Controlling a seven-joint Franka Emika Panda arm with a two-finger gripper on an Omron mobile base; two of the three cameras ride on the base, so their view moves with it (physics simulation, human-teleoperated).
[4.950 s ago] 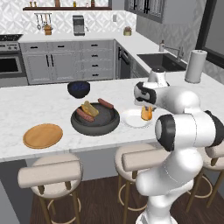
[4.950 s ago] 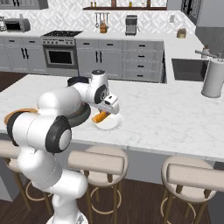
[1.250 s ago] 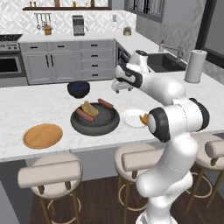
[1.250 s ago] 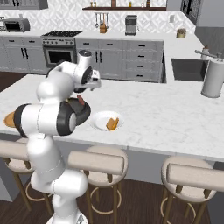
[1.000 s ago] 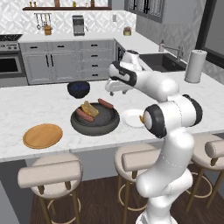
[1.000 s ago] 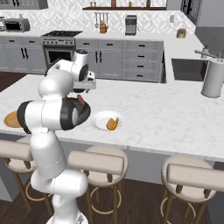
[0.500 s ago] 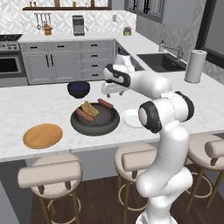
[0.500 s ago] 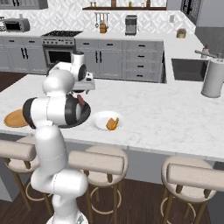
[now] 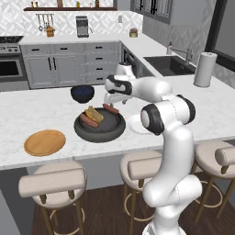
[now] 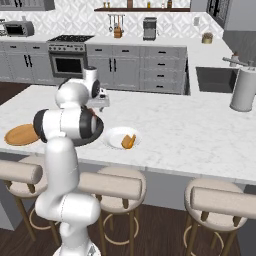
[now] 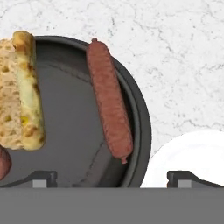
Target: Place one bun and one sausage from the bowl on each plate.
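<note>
Hand (image 9: 111,99) open above bowl (image 11: 141,127) rim — sausage (image 11: 108,98) along edge, white plate (image 11: 192,157) just beside

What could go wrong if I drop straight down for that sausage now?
The sausage lies along the sloped inner wall of the bowl, so a finger of the open pincer may strike the rim or roll it inward. The white plate sits close beside the bowl; one finger already hangs over it and could knock it. The bun seems clear.
</note>
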